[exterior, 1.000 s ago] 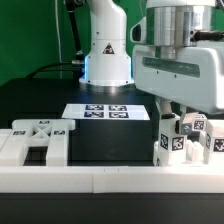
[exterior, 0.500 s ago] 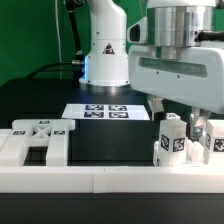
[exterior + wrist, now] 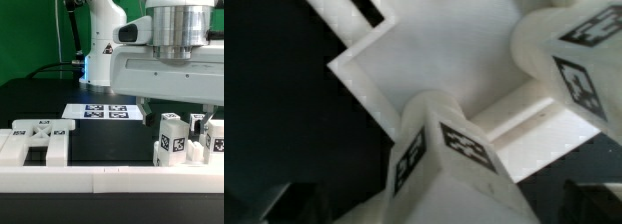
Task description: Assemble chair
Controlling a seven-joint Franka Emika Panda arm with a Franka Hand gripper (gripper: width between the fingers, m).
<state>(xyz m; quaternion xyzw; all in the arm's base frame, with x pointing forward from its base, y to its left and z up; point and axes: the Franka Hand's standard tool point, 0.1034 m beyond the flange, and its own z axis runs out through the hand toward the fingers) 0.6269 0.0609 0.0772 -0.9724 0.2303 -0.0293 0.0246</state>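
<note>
At the exterior view's left, a flat white chair part (image 3: 38,140) is seen lying against the border wall (image 3: 100,180), with the marker board (image 3: 100,112) behind it. Compared with a second ago, the gripper (image 3: 180,110) is found opened wider and is now set over an upright chair leg (image 3: 172,142). Its jaws are held apart with the leg between them, and nothing is grasped. A grasp of this leg is judged to be next. Further chair parts (image 3: 214,135) are stood just beside it
</note>
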